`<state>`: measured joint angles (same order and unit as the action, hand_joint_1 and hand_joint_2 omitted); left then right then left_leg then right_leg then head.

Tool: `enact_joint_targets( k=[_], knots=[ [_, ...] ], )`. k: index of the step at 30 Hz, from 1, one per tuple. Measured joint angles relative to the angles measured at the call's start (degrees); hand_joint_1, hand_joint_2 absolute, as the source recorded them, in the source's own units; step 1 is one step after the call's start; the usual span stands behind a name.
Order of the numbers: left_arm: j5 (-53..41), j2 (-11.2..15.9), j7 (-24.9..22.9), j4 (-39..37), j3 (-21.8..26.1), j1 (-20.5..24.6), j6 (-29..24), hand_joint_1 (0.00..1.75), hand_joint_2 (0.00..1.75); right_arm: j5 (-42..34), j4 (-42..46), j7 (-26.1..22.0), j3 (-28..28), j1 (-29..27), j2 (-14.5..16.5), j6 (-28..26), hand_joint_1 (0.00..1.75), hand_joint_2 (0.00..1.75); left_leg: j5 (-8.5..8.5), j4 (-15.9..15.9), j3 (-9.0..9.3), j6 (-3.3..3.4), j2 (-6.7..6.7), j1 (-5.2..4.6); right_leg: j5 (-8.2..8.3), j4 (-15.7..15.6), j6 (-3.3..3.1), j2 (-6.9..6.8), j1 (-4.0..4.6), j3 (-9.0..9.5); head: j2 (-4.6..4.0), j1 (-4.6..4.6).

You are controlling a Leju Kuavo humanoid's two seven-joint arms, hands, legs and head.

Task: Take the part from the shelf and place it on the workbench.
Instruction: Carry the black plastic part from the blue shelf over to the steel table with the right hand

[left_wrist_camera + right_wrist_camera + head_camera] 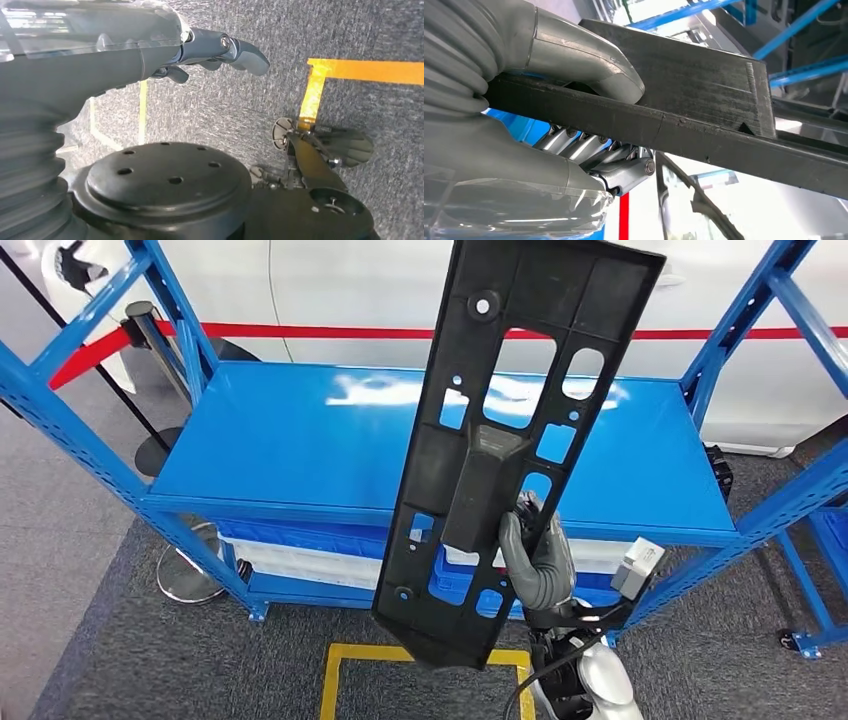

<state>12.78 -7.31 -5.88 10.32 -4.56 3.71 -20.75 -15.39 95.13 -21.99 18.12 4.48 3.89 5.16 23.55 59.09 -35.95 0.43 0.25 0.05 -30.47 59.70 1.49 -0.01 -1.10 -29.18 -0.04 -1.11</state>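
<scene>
The part point(500, 440) is a long black plastic panel with several cut-outs and a raised block in its middle. It stands nearly upright in front of the blue shelf point(300, 440), lifted off it. My right hand point(537, 558) grips the panel at its lower right edge. In the right wrist view the grey thumb point(589, 65) presses on one face of the part point(704, 95) and the fingers point(589, 155) clamp the other face. My left hand point(220, 52) hangs over the grey carpet, its fingers held out with nothing in them.
The blue shelf board is bare, with blue uprights point(90, 430) on both sides and blue bins point(300, 545) below it. A yellow floor marking point(345, 670) lies in front. A white car stands behind a red barrier belt. A stanchion base point(185, 575) stands at the left.
</scene>
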Motion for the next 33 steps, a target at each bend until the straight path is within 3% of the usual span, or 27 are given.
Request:
enact_joint_targets(
  k=[3, 5, 7, 8, 9, 11, 13, 15, 16, 18, 19, 20, 21, 23, 24, 25, 26, 27, 28, 30, 31, 33],
  knots=[
    [-0.53, 0.05, -0.29, -0.01, -0.36, -0.19, 0.01, 0.0, 1.75, 0.42, 0.7, -0.17, -0.62, -1.53, 0.0, -0.75, 1.75, 1.75, -0.46, 0.23, -0.73, -1.09, -0.06, 0.11, 0.9, -0.8, -1.59, 0.04, 0.22, -0.73, 0.0, 0.06],
    [-0.7, 0.11, -0.13, -0.02, -0.44, -0.24, -0.09, 0.0, 1.75, 0.62, 1.09, -0.26, -0.86, -2.19, 0.03, -0.9, 1.75, 1.75, 3.25, 3.09, -2.13, -1.6, -0.09, 0.27, 2.27, -0.99, -2.56, -0.12, 0.08, -2.17, 0.0, 0.02],
    [-0.79, 0.23, 0.14, -0.02, -0.49, -0.09, -0.22, 0.0, 1.75, 0.71, 1.43, -0.66, -1.15, -2.82, 0.07, -0.78, 1.75, 1.75, 9.08, 9.52, -3.61, -1.92, -0.1, 0.33, 3.61, -0.97, -2.99, -0.23, 0.18, -3.78, -0.01, -0.03],
    [-0.85, 0.32, 0.26, -0.02, -0.53, -0.05, -0.27, 0.0, 1.75, 0.64, 1.51, -0.98, -1.34, -3.15, 0.08, -0.62, 1.75, 1.75, 10.81, 12.81, -3.9, -2.0, -0.09, 0.34, 4.25, -0.94, -3.04, -0.28, 0.28, -4.6, -0.01, -0.03],
    [-0.94, 0.43, 0.4, -0.02, -0.6, -0.02, -0.31, 0.0, 1.75, 0.5, 1.52, -1.38, -1.51, -3.44, 0.07, -0.39, 1.75, 1.75, 11.18, 15.09, -3.6, -2.01, -0.09, 0.34, 4.9, -0.89, -3.05, -0.31, 0.37, -5.46, -0.01, -0.03],
    [-1.23, 0.67, 0.7, -0.02, -0.81, 0.02, -0.34, 0.0, 1.75, 0.17, 1.52, -2.26, -1.78, -3.97, 0.07, 0.05, 1.75, 1.75, 8.6, 14.36, -0.59, -1.76, -0.09, 0.33, 6.16, -0.77, -2.94, -0.31, 0.5, -7.14, 0.0, -0.04],
    [-1.51, 1.09, 0.96, -0.02, -1.1, 0.07, -0.26, 0.0, 1.75, -0.08, 1.6, -3.19, -2.1, -4.55, 0.07, 0.27, 1.75, 1.75, 6.57, 6.82, 5.64, -1.14, -0.13, 0.2, 7.3, -0.64, -2.67, -0.26, 0.64, -8.34, 0.0, -0.04],
    [-1.61, 1.61, 1.22, -0.02, -1.3, 0.12, -0.15, 0.0, 1.75, -0.33, 1.76, -3.96, -2.43, -5.1, 0.08, 0.44, 1.75, 1.75, 7.54, -0.98, 10.79, -0.57, -0.19, -0.09, 8.39, -0.7, -2.12, -0.34, 0.71, -8.84, 0.0, 0.0],
    [-1.62, 1.87, 1.4, -0.02, -1.34, 0.13, -0.12, 0.0, 1.75, -0.47, 1.83, -4.24, -2.53, -5.29, 0.09, 0.61, 1.75, 1.75, 8.07, -2.9, 11.73, -0.35, -0.21, -0.28, 8.97, -0.88, -1.77, -0.43, 0.66, -8.91, 0.0, 0.0],
    [-1.61, 2.36, 1.84, -0.02, -1.36, 0.09, -0.1, 0.0, 1.75, -0.69, 1.84, -4.83, -2.67, -5.7, 0.09, 1.09, 1.75, 1.75, 7.13, -3.82, 11.28, 0.21, -0.11, -0.31, 9.77, -1.34, -1.04, -0.49, 0.47, -9.1, 0.0, 0.0],
    [-1.61, 2.59, 2.07, -0.02, -1.37, 0.12, -0.1, 0.0, 1.75, -0.75, 1.82, -5.1, -2.78, -5.92, 0.09, 1.35, 1.75, 1.75, 6.36, -4.05, 10.76, 0.56, 0.0, -0.21, 8.92, -1.0, -0.74, -0.42, 0.4, -9.42, 0.0, 0.0],
    [-1.61, 2.78, 2.23, -0.02, -1.37, 0.15, -0.11, 0.0, 1.75, -0.79, 1.79, -5.32, -2.87, -6.16, 0.09, 1.58, 1.75, 1.75, 5.52, -4.26, 10.08, 0.93, 0.16, -0.07, 6.91, 0.2, -0.51, -0.32, 0.38, -9.92, 0.0, 0.04],
    [-1.6, 2.94, 2.34, -0.02, -1.37, 0.21, -0.11, 0.0, 1.75, -0.83, 1.75, -5.48, -2.98, -6.36, 0.09, 1.8, 1.75, 1.75, 4.79, -4.31, 9.28, 1.2, 0.31, -0.01, 3.86, 2.6, -0.34, -0.24, 0.31, -10.6, 0.0, 0.05],
    [-1.71, 3.16, 2.49, -0.02, -1.37, 0.16, -0.1, 0.0, 1.75, -0.87, 1.65, -5.73, -3.1, -6.75, 0.09, 2.13, 1.75, 1.75, 3.5, -3.97, 7.46, 1.48, 0.43, -0.06, -1.5, 9.63, -0.04, -0.2, 0.27, -11.94, 0.0, 0.08],
    [-1.87, 3.23, 2.54, -0.02, -1.4, 0.13, -0.04, 0.0, 1.75, -0.9, 1.54, -5.87, -3.2, -6.94, 0.09, 2.22, 1.75, 1.75, 2.84, -3.66, 6.38, 1.44, 0.47, -0.07, -2.13, 12.82, 0.11, -0.2, 0.25, -12.19, 0.0, 0.09],
    [-2.11, 3.28, 2.55, -0.02, -1.46, 0.13, 0.06, 0.0, 1.75, -0.92, 1.42, -6.01, -3.29, -7.11, 0.09, 2.28, 1.75, 1.75, 2.25, -3.27, 5.26, 1.35, 0.48, -0.06, -1.28, 14.67, 0.22, -0.2, 0.2, -11.85, 0.0, 0.08],
    [-2.38, 3.33, 2.51, -0.02, -1.55, 0.14, 0.18, 0.0, 1.75, -0.93, 1.31, -6.1, -3.39, -7.29, 0.1, 2.35, 1.75, 1.75, 1.74, -2.77, 4.06, 1.21, 0.48, -0.03, 0.49, 14.63, 0.26, -0.2, 0.13, -10.61, 0.0, 0.09],
    [-2.59, 3.37, 2.4, -0.02, -1.67, 0.14, 0.3, 0.0, 1.75, -0.95, 1.24, -6.16, -3.46, -7.48, 0.1, 2.45, 1.75, 1.75, 1.34, -2.19, 2.96, 1.03, 0.46, 0.0, 2.2, 12.66, 0.24, -0.21, 0.04, -8.41, 0.0, 0.09],
    [-2.81, 3.43, 2.24, -0.02, -1.78, 0.14, 0.39, 0.0, 1.75, -0.96, 1.24, -6.2, -3.5, -7.64, 0.11, 2.6, 1.75, 1.75, 1.05, -1.58, 1.99, 0.8, 0.43, -0.04, 2.57, 9.11, 0.15, -0.2, -0.02, -5.52, 0.0, 0.09],
    [-3.14, 3.56, 1.97, -0.02, -2.01, 0.12, 0.49, 0.0, 1.75, -0.97, 1.32, -6.25, -3.57, -7.95, 0.23, 2.96, 1.75, 1.75, 0.52, -0.53, 0.73, 0.23, 0.38, -0.18, 0.91, 1.79, -0.34, -0.13, 0.14, -0.54, 0.0, 0.04],
    [-3.29, 3.63, 1.88, -0.02, -2.14, 0.12, 0.5, 0.0, 1.75, -0.98, 1.36, -6.27, -3.61, -8.08, 0.32, 3.1, 1.75, 1.75, 0.14, -0.29, 0.38, -0.11, 0.37, -0.26, -0.06, -0.26, -0.72, -0.09, 0.29, 0.53, 0.0, 0.02],
    [-3.53, 3.77, 1.68, -0.04, -2.4, -0.01, 0.5, 0.0, 1.75, -1.02, 1.39, -6.29, -3.77, -8.48, 0.52, 3.26, 1.75, 1.75, -0.58, -0.2, -0.05, -0.85, 0.35, -0.15, 0.29, -1.07, -1.73, -0.18, 0.4, 0.2, 0.0, 0.04]
  ],
)
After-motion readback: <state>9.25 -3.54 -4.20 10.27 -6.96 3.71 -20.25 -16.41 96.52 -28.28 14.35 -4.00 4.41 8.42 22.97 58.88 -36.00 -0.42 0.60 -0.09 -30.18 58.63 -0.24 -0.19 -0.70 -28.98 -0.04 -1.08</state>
